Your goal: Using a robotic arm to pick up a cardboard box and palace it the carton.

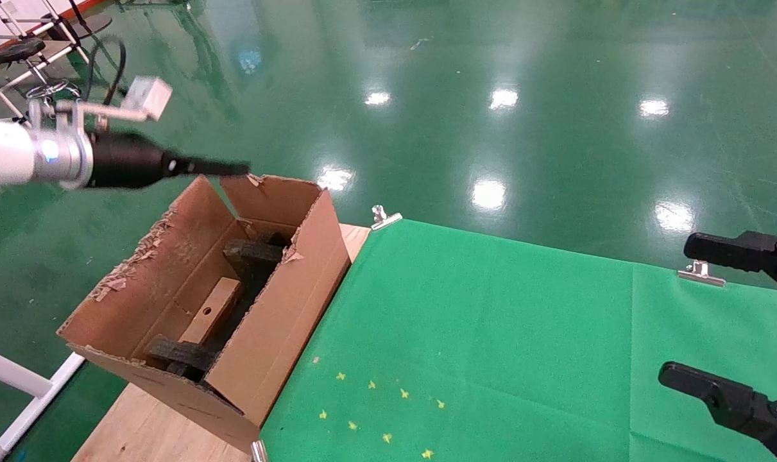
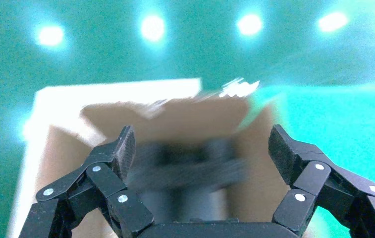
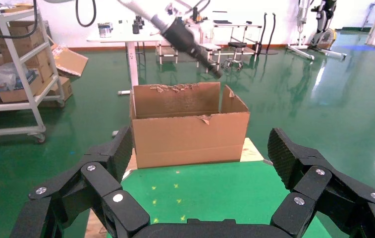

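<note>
Head view shows you the robotic arm (image 1: 16, 157) on your left, its left gripper (image 1: 224, 168) slanting downward above the far end of the carton (image 1: 279, 321), fingertips just over the torn rear flap; the cardboard box (image 1: 213, 309) lies inside the carton, leaning lengthwise along the near-left wall with one round hole showing on its face, wedged between dark foam pieces (image 1: 255, 253) at the far end and more at the near end; so the box sits well below and nearer you than those jaws, not between them. Left wrist view gives you the left gripper (image 2: 201, 144) with its fingers (image 2: 122, 148) spread wide and nothing held, the carton's open mouth blurred beneath them. Your right gripper (image 1: 709, 314) hangs at the right edge over the green cloth (image 1: 491, 333), well apart from the carton; right wrist view shows its jaws released too (image 3: 202, 148), empty, looking across the cloth at the carton's (image 3: 190, 134) long side; the carton rests on the wooden tabletop (image 1: 144, 423) beside the cloth.
</note>
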